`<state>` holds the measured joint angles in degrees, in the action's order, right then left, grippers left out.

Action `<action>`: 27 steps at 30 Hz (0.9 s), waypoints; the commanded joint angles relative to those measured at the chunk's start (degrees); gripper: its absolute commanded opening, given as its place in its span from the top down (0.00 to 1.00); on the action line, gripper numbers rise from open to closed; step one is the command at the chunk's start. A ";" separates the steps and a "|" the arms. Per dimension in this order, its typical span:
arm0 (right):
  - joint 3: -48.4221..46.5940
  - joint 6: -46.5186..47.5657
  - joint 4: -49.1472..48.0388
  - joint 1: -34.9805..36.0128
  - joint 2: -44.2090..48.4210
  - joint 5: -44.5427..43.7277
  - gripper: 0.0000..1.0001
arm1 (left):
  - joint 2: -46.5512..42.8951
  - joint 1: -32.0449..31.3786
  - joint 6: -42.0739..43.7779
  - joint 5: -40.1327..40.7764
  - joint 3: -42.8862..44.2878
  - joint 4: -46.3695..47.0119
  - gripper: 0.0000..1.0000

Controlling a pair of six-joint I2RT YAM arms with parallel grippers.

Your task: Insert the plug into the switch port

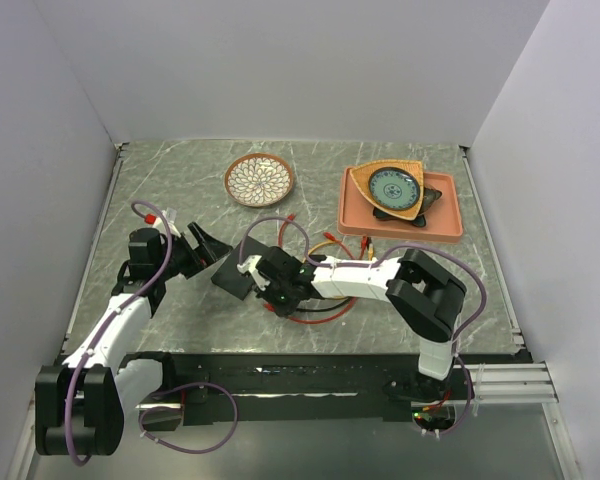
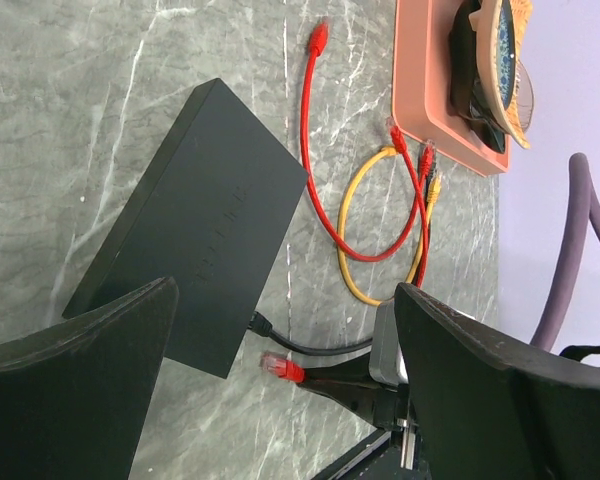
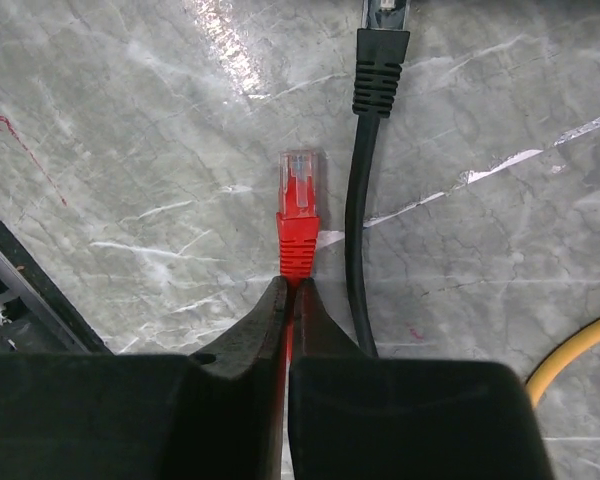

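I've got the switch (image 2: 195,235) flat on the surface (image 1: 180,185) between left tool (image 2: 285,295) and right tool (image 3: 288,290) — plug (image 3: 298,205) in the right one, just off the socket edge, beside a seated cable (image 3: 365,200). Plate (image 1: 259,180), tray (image 1: 450,225) behind.

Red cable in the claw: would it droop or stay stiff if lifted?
Likely droops: the thin red cable lies in loose curls. Its red clear-tipped plug juts straight from the shut right claw, so that short end probably stays stiff. Being thin, probably light.

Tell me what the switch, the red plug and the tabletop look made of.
Switch: matte black casing, likely plastic, possibly painted metal; no glare. Red plug: clear hard-plastic tip, red rubbery-looking boot. Tabletop: grey marble look, polished; white veins, bright reflection, maybe laminate.
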<state>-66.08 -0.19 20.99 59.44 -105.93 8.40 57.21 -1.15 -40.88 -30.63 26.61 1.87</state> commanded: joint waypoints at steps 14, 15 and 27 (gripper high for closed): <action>5.17 -0.25 -7.01 -0.29 14.42 -7.78 1.00 | -2.72 0.18 -0.68 -2.68 0.72 2.79 0.04; 5.70 -0.25 -8.15 -0.20 15.31 -8.22 1.00 | -2.46 0.18 -1.38 -3.46 0.72 3.22 0.04; 10.53 -0.25 -12.20 -0.29 22.34 -18.86 1.00 | 2.11 -9.56 -9.30 -3.21 -0.25 13.77 0.05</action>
<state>-56.82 -0.40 12.45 59.35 -86.85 -5.76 57.43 -6.33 -47.70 -34.59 25.23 10.41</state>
